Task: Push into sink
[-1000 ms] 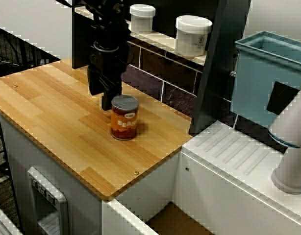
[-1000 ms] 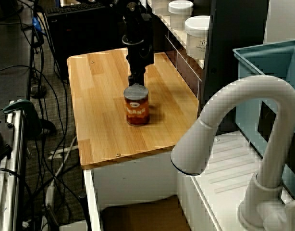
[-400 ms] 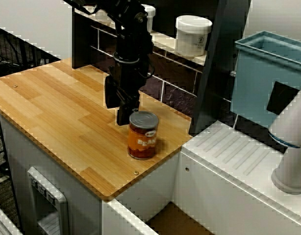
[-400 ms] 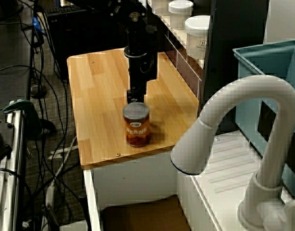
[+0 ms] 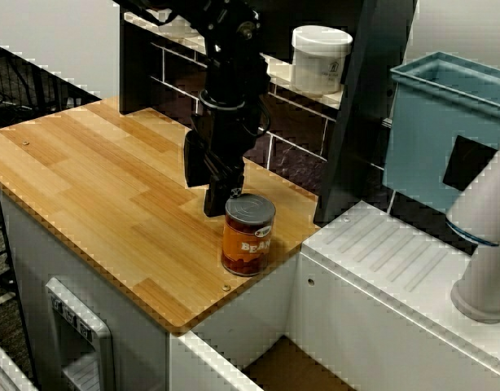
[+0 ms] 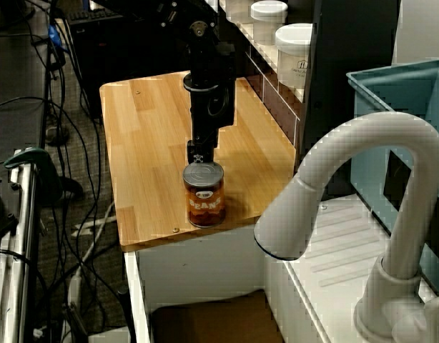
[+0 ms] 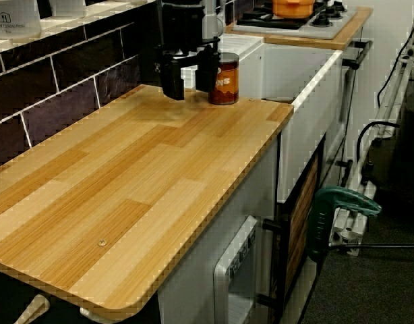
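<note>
An orange bean can stands upright on the wooden counter, close to the counter's edge beside the sink. It also shows in the side view and the low view. The sink is a recessed basin with white walls and a brown bottom just past that edge, also seen from the side. My black gripper hangs right behind the can, on the side away from the sink. Its fingers are parted with nothing between them, and one finger is against the can.
A pale blue tub and a ribbed white drainboard lie beyond the sink. A white faucet arches over it. White jars sit on the tiled shelf behind. A stove with an orange pot is farther off.
My gripper has moved across the counter toward the sink, and the can has slid ahead of it from mid-counter to near the sink-side edge, staying upright.
</note>
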`<action>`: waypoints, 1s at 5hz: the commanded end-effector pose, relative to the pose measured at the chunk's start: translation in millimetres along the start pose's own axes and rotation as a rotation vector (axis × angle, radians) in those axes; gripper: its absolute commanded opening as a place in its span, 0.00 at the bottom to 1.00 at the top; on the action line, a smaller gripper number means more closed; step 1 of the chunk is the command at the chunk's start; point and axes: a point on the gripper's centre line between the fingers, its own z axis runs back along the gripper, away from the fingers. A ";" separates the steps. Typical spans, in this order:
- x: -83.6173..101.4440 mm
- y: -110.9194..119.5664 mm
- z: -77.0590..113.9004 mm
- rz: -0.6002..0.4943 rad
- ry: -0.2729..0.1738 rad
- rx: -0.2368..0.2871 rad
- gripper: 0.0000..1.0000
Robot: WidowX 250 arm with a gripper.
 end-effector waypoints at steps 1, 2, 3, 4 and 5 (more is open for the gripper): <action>10.8 -24.4 22.8 0.011 -0.062 -0.010 1.00; 14.6 -38.6 23.7 0.001 -0.059 -0.016 1.00; 16.8 -55.3 25.0 -0.024 -0.053 -0.018 1.00; 19.0 -67.8 25.1 -0.043 -0.046 -0.016 1.00; 21.1 -80.7 26.4 -0.063 -0.035 -0.018 1.00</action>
